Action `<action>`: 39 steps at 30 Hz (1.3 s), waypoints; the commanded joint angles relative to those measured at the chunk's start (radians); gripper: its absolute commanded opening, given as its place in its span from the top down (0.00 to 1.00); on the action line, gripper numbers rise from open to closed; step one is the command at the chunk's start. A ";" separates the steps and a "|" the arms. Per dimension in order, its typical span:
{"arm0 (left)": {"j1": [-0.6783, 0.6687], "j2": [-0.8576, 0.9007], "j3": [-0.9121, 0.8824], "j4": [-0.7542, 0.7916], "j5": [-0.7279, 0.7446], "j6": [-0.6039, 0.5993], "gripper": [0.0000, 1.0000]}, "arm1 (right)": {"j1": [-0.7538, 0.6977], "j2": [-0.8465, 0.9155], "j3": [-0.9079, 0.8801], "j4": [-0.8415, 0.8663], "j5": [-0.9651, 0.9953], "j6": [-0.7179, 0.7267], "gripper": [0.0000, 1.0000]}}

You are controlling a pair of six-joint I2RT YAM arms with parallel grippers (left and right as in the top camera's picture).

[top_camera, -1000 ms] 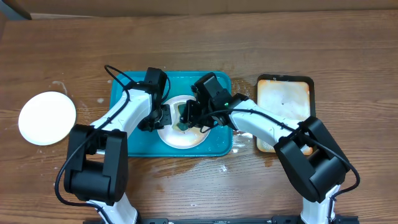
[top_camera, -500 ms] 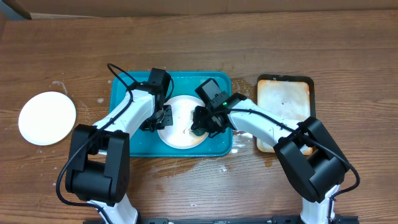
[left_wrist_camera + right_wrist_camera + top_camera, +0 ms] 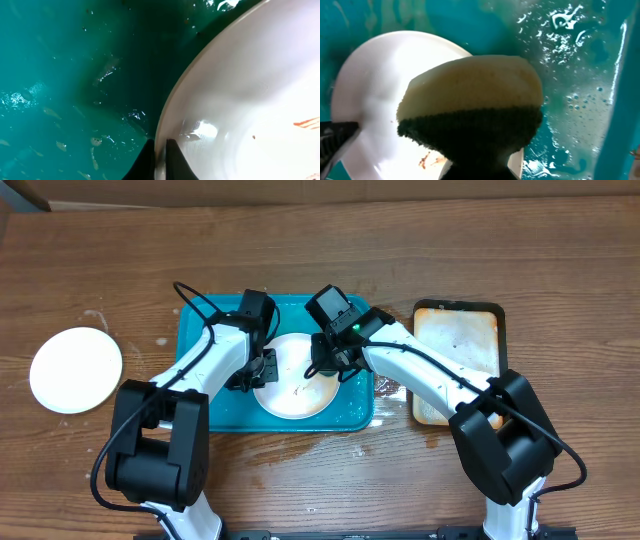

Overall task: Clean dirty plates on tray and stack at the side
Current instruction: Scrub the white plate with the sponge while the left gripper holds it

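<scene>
Grip | left jaws pinch plate [image 3: 250, 100] rim | right jaws clamp sponge [image 3: 470, 90] over plate

The overhead view looks straight down on the whole table [image 3: 320, 240]. The left wrist view sits very close above the tray [image 3: 50, 75] floor, at the rim of the plate [image 3: 250, 100]. The right wrist view looks down past a sponge [image 3: 470, 95] onto that same plate and tray.

Wooden table [image 3: 560, 270] bears teal tray [image 3: 290, 310], beige tray [image 3: 455, 345], white plate [image 3: 75, 370].
</scene>
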 commanded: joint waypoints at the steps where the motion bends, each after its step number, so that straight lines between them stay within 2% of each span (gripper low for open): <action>1: -0.038 0.080 -0.052 -0.012 -0.050 -0.005 0.96 | 0.003 0.007 0.018 -0.001 0.021 -0.019 0.96; 14: -0.169 0.080 0.059 -0.039 -0.024 -0.092 0.96 | 0.003 0.007 0.018 -0.005 -0.040 -0.007 0.96; 20: -0.163 0.080 0.060 -0.038 -0.024 -0.174 0.96 | 0.001 0.007 0.018 0.018 -0.254 0.074 0.96; 26: -0.163 0.080 0.060 -0.010 0.014 -0.221 0.96 | 0.011 0.015 0.006 0.047 -0.256 0.193 0.96; 39: -0.163 0.080 0.060 -0.029 0.055 -0.222 0.96 | 0.008 0.214 -0.006 0.138 -0.242 0.222 0.96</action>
